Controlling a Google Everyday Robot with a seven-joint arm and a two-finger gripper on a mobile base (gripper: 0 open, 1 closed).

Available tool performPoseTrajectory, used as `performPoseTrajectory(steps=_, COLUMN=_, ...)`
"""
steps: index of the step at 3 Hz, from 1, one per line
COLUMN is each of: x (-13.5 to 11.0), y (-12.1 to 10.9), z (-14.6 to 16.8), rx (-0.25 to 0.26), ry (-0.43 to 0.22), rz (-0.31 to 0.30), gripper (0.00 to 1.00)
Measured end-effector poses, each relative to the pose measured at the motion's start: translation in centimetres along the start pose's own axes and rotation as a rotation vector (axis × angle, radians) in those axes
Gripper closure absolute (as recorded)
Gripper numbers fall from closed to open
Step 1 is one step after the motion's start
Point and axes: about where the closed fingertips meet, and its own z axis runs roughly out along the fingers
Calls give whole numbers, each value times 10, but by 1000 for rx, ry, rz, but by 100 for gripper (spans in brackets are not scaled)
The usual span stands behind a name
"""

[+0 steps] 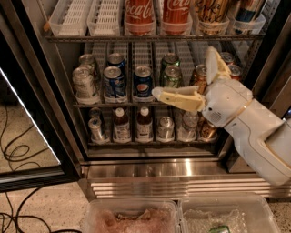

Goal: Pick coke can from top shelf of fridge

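Two red aluminium coke cans (140, 16) are standing side by side on the grey metal wire top shelf (91, 39) of the tall black-framed glass-door fridge (150, 170). White slotted plastic lanes (72, 18) are lying at their 9 o'clock, and a gold-orange metal can (211, 13) is sitting at their 3 o'clock. The white two-finger gripper (183, 71) is hanging at their 5 o'clock, in front of the middle rack, at 3 o'clock from the blue Pepsi cans (143, 83). One of its fingers is pointing toward 9 o'clock and the other toward 12. Two clear plastic bins (132, 214) are lying at 6 o'clock, before the fridge.
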Motion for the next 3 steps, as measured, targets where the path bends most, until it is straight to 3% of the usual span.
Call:
performPoseTrajectory(steps=2, x=-8, y=16, z=9, rx=-70, ry=-28, rz=0, gripper=0)
performPoseTrajectory(steps=3, x=-10, y=31, z=15, rx=-71, ry=-33, rz=-16, gripper=0)
